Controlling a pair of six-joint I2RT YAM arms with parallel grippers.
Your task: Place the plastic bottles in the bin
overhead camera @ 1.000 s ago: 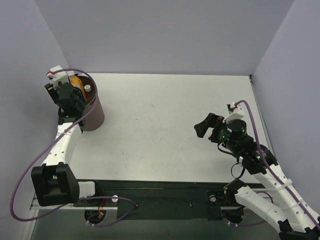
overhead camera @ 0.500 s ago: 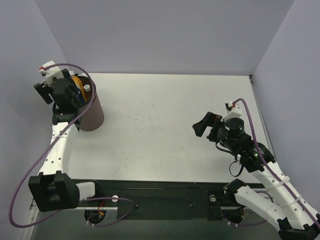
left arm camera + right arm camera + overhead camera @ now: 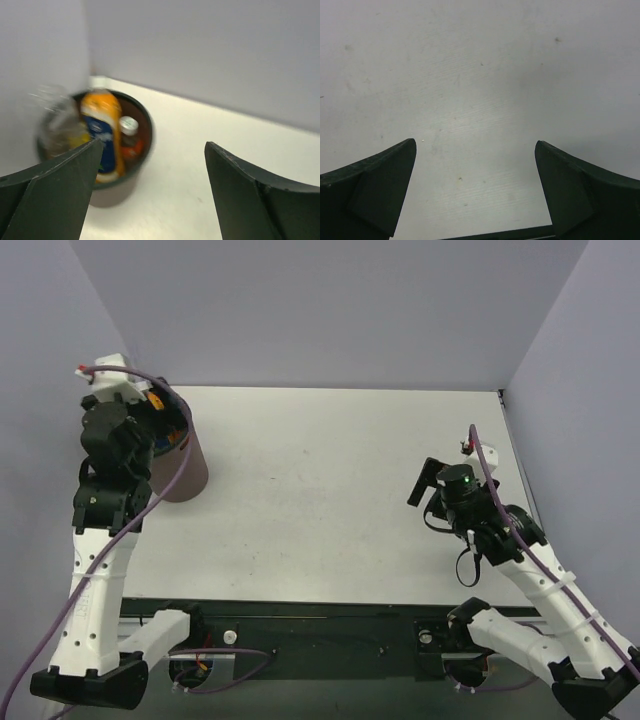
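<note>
Right, the white table [image 3: 330, 490] takes up most of the top view, and the brown bin [image 3: 188, 472] stands upright at its far left corner, close to the wall. The left arm partly covers the bin from above there, so only the wall, a slice of the rim and a bit of the contents show.

The left gripper [image 3: 154, 145] hangs above the bin on its near side, tilted to look down into it. Its jaws are wide apart, and the bin's right rim and bare table show between them. The right gripper [image 3: 475, 145] is well apart from the bin, out toward the right side of the table. Its jaws are spread wide too, with only the scuffed tabletop between them.

Now the bottles, and all three on show are inside the bin. The orange bottle [image 3: 102, 132], with its blue label, leans in the middle, cap toward the far rim. The clear bottle [image 3: 57, 125] sits just left of it against the bin's left wall, too blurred for detail. The small bottle [image 3: 129, 136], pale cap up, is tucked just right of the orange one.
</note>
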